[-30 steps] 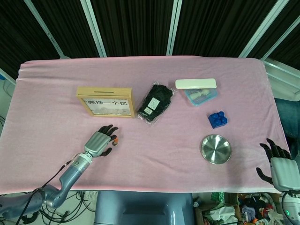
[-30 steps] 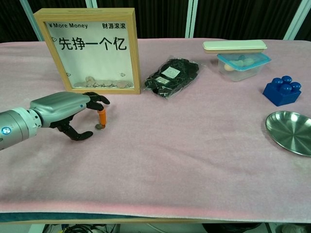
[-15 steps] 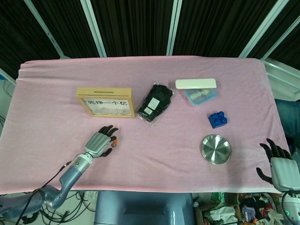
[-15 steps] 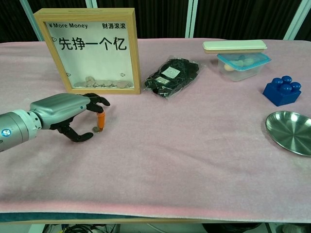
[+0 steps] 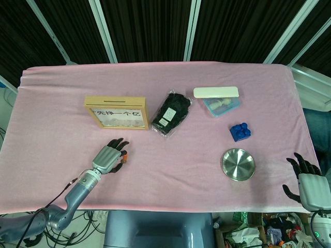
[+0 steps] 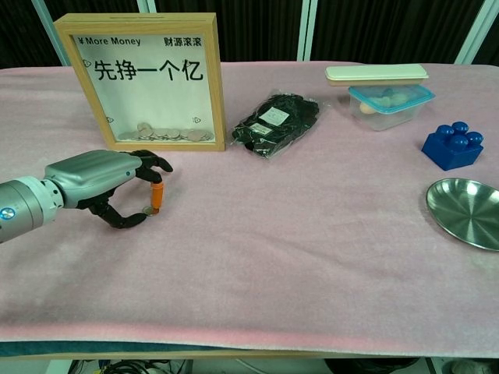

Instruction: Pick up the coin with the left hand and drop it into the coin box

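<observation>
The wooden coin box (image 5: 117, 112) (image 6: 144, 78) stands at the back left, with several coins behind its window. The coin (image 6: 148, 211) lies flat on the pink cloth in front of it. My left hand (image 5: 108, 157) (image 6: 101, 183) is curled over the coin. Its orange-tipped finger (image 6: 156, 195) touches the coin from the far side, and the thumb (image 6: 129, 221) sits just short of it on the near side. In the head view the coin is too small to make out. My right hand (image 5: 310, 183) hangs off the table's right front corner, fingers apart and holding nothing.
A black bag (image 5: 172, 113) (image 6: 277, 123) lies right of the box. Further right are a lidded plastic container (image 5: 220, 101) (image 6: 386, 97), a blue block (image 5: 240, 130) (image 6: 451, 146) and a steel dish (image 5: 238, 164) (image 6: 468, 212).
The left hand has drawn back slightly toward the robot and to the left. The orange-tipped finger has slid the coin along the cloth toward the thumb. The right hand has not moved.
</observation>
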`<action>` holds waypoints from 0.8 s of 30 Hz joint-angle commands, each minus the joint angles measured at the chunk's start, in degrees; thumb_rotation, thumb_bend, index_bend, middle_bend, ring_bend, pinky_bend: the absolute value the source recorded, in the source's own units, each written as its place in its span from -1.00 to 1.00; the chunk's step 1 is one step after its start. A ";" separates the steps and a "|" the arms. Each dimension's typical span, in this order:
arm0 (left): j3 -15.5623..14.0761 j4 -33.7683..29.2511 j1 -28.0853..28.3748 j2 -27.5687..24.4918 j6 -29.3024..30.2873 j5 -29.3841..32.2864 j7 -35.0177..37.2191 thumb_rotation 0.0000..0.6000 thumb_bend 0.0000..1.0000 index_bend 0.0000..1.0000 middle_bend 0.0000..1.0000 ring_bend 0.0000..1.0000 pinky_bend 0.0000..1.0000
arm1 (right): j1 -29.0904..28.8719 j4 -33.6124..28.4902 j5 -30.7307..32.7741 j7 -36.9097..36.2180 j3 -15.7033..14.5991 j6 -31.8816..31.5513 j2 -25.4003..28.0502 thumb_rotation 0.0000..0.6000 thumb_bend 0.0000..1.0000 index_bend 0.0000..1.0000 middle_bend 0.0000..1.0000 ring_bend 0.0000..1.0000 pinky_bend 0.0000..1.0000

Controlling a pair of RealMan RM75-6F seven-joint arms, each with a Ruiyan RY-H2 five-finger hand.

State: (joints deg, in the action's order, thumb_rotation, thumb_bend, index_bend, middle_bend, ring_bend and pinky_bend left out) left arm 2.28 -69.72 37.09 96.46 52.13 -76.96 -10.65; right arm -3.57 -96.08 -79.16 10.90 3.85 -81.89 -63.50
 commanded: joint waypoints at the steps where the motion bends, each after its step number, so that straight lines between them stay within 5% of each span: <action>1: 0.00 -0.16 0.00 -0.09 -0.25 0.25 -0.30 1.00 -0.20 0.00 -0.77 -0.99 -0.79 | 0.00 0.00 0.01 -0.02 0.01 -0.01 0.00 1.00 -0.60 -0.61 -0.88 -0.68 -0.60; 24: 0.21 -1.56 -0.14 -0.88 -0.73 1.55 -2.23 1.00 -0.20 0.15 -0.69 -0.99 -0.79 | -0.02 0.10 -0.25 -0.44 0.02 -0.10 0.04 1.00 -0.60 -0.60 -0.88 -0.68 -0.60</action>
State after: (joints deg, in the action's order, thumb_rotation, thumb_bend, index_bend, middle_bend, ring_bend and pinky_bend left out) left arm 2.49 -71.27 36.94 95.59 51.40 -75.39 -12.87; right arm -3.59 -95.99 -79.40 10.48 3.87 -81.98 -63.45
